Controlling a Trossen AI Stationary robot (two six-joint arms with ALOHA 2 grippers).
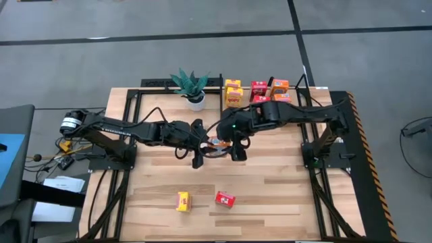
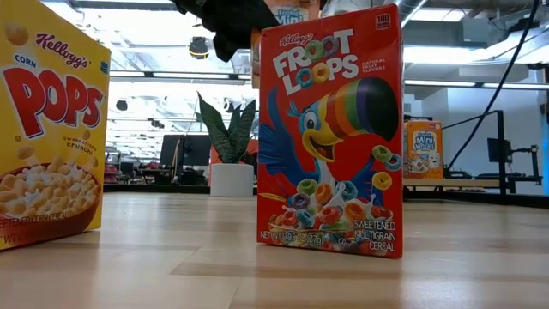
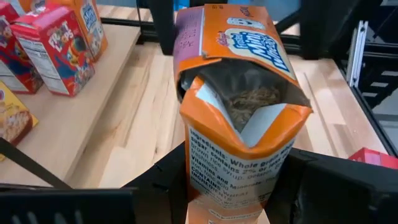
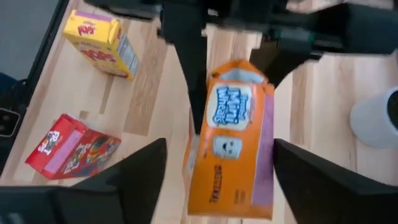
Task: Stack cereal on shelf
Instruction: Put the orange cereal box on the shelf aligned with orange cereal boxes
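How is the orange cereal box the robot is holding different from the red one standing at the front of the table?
The orange box is held off the table in the left gripper; the red Froot Loops box stands alone on the wood. The orange box's top is torn open and crumpled; the red box looks closed and neat. The right gripper straddles the orange box, jaws apart; nothing is near the red one. Both are small cardboard cereal boxes.

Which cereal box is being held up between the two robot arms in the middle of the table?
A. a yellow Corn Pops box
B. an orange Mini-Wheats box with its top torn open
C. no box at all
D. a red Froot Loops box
B: the left end effector grips the orange Mini-Wheats box, whose torn top flaps show the cereal inside, while the right end effector sits open around it.
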